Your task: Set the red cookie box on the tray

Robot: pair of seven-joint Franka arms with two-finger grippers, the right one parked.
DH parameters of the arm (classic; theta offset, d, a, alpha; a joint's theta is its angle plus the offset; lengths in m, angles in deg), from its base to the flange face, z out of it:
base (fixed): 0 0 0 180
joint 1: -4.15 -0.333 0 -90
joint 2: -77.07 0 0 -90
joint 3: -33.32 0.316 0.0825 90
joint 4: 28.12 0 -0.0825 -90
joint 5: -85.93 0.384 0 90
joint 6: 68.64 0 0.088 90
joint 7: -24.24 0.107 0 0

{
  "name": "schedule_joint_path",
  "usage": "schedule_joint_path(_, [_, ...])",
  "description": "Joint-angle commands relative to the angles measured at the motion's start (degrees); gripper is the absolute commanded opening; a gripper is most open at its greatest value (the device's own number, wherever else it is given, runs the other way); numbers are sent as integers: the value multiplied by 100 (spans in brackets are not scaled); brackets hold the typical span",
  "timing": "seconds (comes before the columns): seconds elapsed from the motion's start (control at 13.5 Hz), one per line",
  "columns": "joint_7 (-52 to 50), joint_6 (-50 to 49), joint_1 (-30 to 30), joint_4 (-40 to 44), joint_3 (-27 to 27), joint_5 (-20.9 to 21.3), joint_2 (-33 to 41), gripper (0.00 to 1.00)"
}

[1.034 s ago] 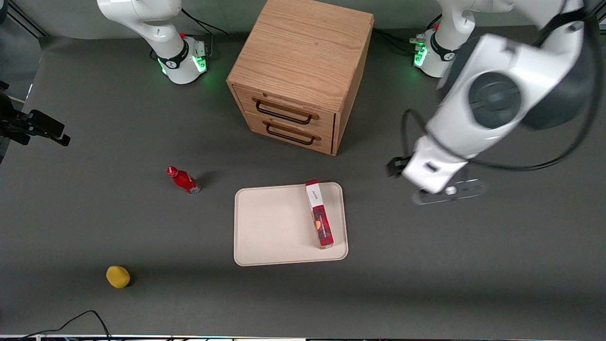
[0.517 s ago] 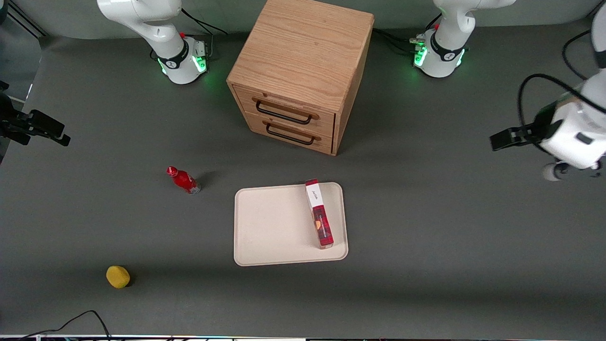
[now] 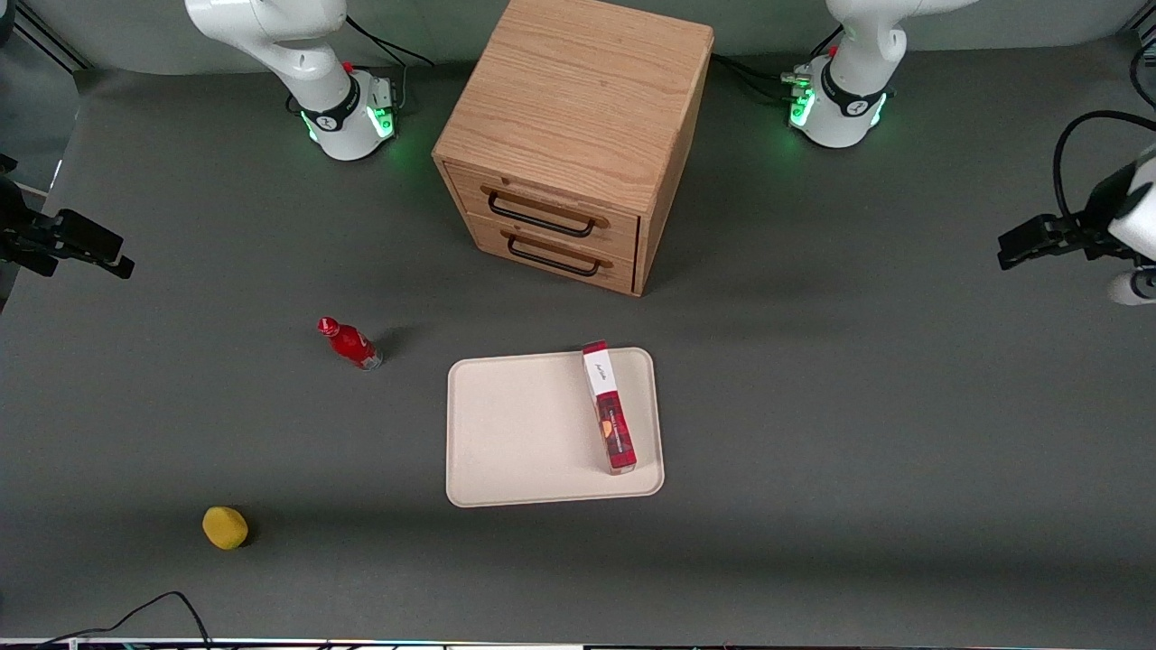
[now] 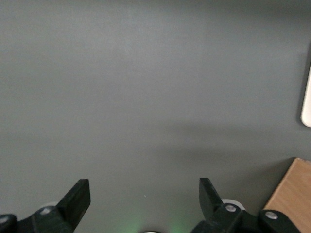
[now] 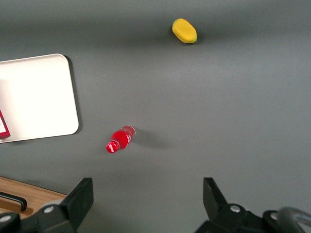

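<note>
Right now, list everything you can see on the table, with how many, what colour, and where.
Cookie box: one, red, lying on the tray along its edge toward the working arm.
Tray: one, cream, mid-table, in front of the cabinet.
Cabinet: one, wooden, two drawers, both shut.
Bottle: one, red, beside the tray toward the parked arm.
Yellow lump: one, nearest the front camera.
Gripper: one, fingers open, holding nothing, above bare table at the working arm's end.

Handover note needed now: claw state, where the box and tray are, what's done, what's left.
Claw: open, empty, over bare table toward the working arm's end, well away from the tray.
Red cookie box: lies flat on the tray, along the edge nearest the working arm, one end reaching the rim that faces the drawer cabinet.
Done: box is on the tray.
Left: nothing visible; the arm only needs parking.
</note>
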Motion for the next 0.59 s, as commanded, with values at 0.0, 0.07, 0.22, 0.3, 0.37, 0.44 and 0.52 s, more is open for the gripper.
schedule_joint_path(0.0, [358,585,55,-1318,269,40,933,100])
schedule_joint_path(0.07, [376,525,55,-1338,296,40,987,100])
schedule_joint_path(0.22, [498,411,55,-1330,349,40,1154,100])
schedule_joint_path(0.3, [499,323,55,-1304,341,31,1163,100])
schedule_joint_path(0.37, [490,226,55,-1190,332,40,1172,100])
schedule_joint_path(0.44, [481,78,55,-1128,332,31,1172,100])
schedule_joint_path(0.52, [490,33,46,-1128,340,31,1190,100])
